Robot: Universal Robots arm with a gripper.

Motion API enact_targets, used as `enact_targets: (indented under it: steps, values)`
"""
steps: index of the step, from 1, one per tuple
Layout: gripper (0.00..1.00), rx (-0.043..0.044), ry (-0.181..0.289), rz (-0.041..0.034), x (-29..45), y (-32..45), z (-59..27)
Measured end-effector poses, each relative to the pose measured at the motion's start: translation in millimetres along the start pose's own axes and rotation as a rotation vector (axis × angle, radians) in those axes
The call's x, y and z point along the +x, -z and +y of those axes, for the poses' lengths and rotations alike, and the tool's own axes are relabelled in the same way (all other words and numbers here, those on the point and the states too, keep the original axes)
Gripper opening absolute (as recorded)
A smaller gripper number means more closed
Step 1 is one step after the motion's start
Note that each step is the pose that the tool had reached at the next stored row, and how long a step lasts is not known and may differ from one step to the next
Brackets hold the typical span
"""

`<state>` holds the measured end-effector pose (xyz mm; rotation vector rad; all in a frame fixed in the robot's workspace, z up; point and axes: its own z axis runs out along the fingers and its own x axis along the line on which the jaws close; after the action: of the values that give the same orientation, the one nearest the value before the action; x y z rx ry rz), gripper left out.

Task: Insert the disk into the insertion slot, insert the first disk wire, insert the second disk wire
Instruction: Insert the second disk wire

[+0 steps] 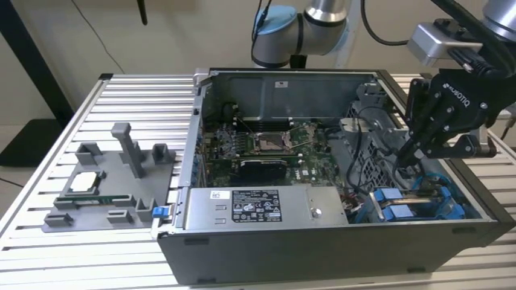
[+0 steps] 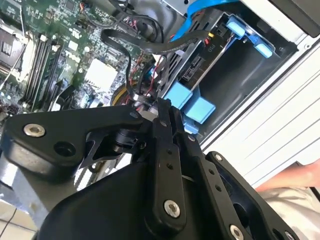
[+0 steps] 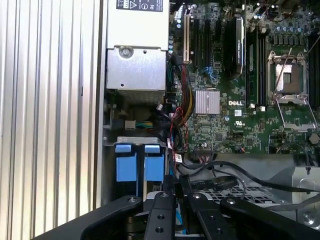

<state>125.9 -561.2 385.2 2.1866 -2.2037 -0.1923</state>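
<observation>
At the near right corner of the open computer case, the disk sits in the insertion slot, its blue tabs facing up for access. Above it the gripper reaches down among dark cables, fingers drawn close together, seemingly pinching a wire. Farther left lies the motherboard.

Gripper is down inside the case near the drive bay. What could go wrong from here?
1. Loose black cables run right beside the gripper; the fingers might snag or drag one.
2. The blue tabs of the disk carrier sit close by; a sideways nudge could probably bend them.
3. The motherboard lies just past the cables, so an overshoot may strike it.
</observation>
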Motion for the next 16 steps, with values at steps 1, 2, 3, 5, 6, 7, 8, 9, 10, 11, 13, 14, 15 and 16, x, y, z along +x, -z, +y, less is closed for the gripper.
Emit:
enact_targets:
  steps: [1,2,3,5,6,7,8,9,10,11,13,14,15,16]
  values:
    - [0.00,0.0021,0.000,-0.0001,0.1,-1.1,-0.2]
    - [0.00,0.0042,0.000,-0.0002,0.2,-2.3,-0.3]
    - [0.00,0.0062,0.000,0.0000,0.3,-3.4,-0.4]
    - [0.00,0.0100,0.001,0.0000,0.5,-5.6,-0.7]
    - [0.00,0.0121,0.001,-0.0002,0.6,-6.9,-0.8]
    - [0.00,0.0150,0.001,-0.0002,0.8,-8.3,-0.9]
    - [0.00,0.0174,0.001,-0.0003,1.0,-9.6,-1.1]
    - [0.00,0.0196,0.001,-0.0002,1.2,-10.9,-1.3]
    - [0.00,0.0216,0.002,-0.0001,1.6,-12.0,-1.4]
    - [0.00,0.0231,0.002,0.0001,1.9,-13.0,-1.5]
    - [0.00,0.0266,0.003,0.0015,2.3,-14.6,-1.6]
    - [0.00,0.0328,0.004,0.0017,2.6,-15.0,-1.6]
    - [0.00,0.0421,0.006,0.0019,2.8,-15.2,-1.7]
    - [0.00,0.0521,0.007,0.0016,3.3,-15.6,-1.8]
